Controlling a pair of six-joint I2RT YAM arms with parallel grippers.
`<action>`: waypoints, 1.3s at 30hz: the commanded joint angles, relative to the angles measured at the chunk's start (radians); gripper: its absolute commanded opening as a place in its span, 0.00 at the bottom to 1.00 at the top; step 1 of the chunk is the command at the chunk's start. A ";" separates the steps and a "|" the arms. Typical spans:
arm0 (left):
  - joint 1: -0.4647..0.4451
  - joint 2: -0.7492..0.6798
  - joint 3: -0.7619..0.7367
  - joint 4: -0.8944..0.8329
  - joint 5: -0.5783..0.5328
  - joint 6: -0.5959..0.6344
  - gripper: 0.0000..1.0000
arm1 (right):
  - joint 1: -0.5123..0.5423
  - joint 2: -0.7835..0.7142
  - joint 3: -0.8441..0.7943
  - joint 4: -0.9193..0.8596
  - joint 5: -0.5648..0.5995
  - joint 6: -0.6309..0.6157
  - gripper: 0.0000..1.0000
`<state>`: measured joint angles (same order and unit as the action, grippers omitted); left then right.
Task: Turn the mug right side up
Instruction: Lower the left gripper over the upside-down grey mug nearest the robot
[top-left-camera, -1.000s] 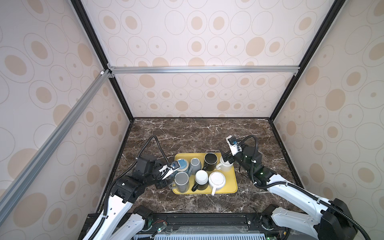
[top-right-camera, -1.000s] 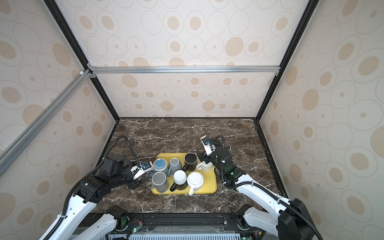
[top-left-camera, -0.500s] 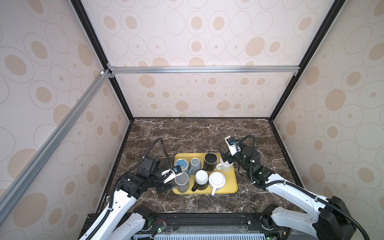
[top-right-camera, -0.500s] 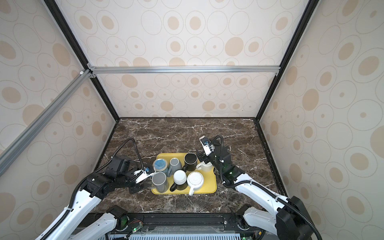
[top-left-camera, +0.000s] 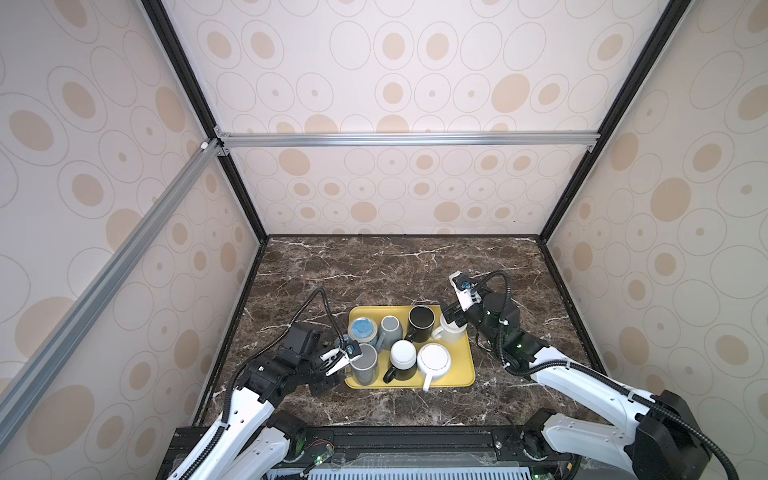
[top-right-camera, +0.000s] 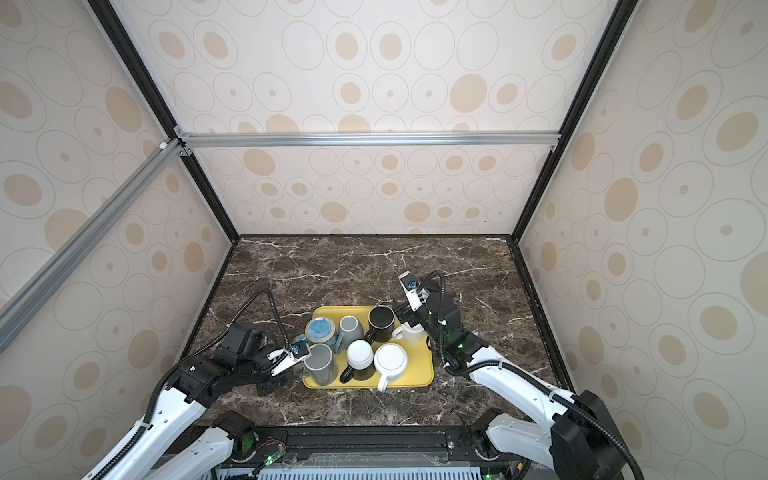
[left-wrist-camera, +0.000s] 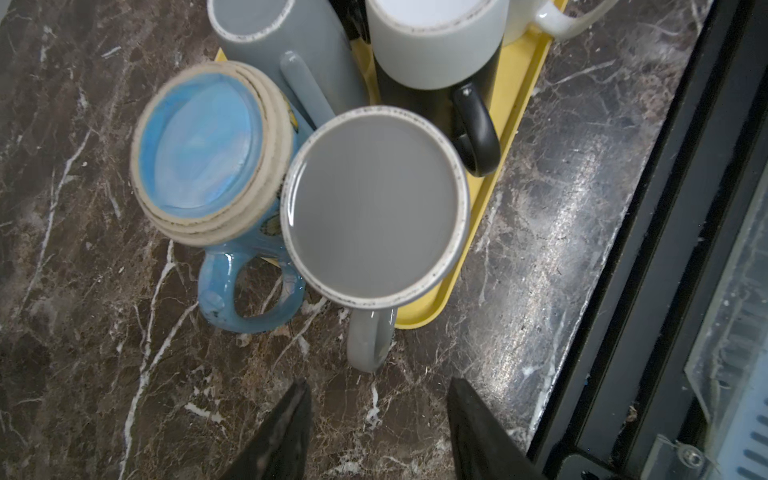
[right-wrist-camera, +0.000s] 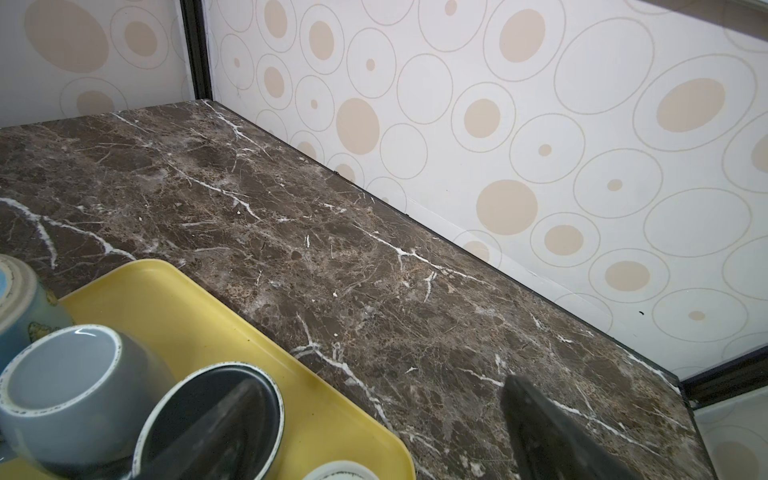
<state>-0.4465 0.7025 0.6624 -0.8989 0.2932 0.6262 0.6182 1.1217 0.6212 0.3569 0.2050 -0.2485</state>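
Grey mug (top-left-camera: 365, 365) sits upside down, flat base up, at the lower left corner of the yellow tray (top-left-camera: 459, 380), in the lower middle of both top views. Its handle (left-wrist-camera: 370, 345) sticks out past the tray edge over the marble table (top-left-camera: 374, 266).

Left gripper (left-wrist-camera: 379, 382) is low at that handle. Its two dark fingers are apart, tips just short of the handle, nothing between them, and not touching the mug. Closing, holding nothing.

Against a second ago, the left arm has dropped lower in the top views, from beside the blue mug (top-left-camera: 363, 329) down to the grey mug's left side. Half a second ago it was partway there. Blue mug is also base up, right beside the grey one; touching or not, cannot tell.

Right gripper (right-wrist-camera: 380, 384) is at the tray's upper right corner, over the white mug (top-left-camera: 451, 332). Its fingers are spread wide, one blurred across the black mug (right-wrist-camera: 208, 419), the other over bare table. It grips nothing. Right arm is in nearly the same spot as a second ago, shifted only slightly.

Tray and the other mugs sit where they were in the earlier frames.
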 joint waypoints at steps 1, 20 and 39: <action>-0.008 0.012 0.015 0.012 0.010 0.035 0.54 | 0.012 0.009 0.008 0.031 0.021 -0.021 0.92; -0.020 0.233 0.024 0.085 0.011 0.006 0.44 | 0.012 0.017 0.000 0.042 0.078 -0.051 0.92; -0.037 0.304 -0.001 0.159 0.006 -0.008 0.35 | 0.012 0.019 -0.008 0.043 0.106 -0.052 0.90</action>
<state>-0.4740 1.0054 0.6624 -0.7547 0.2962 0.6163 0.6224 1.1431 0.6212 0.3756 0.2924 -0.2901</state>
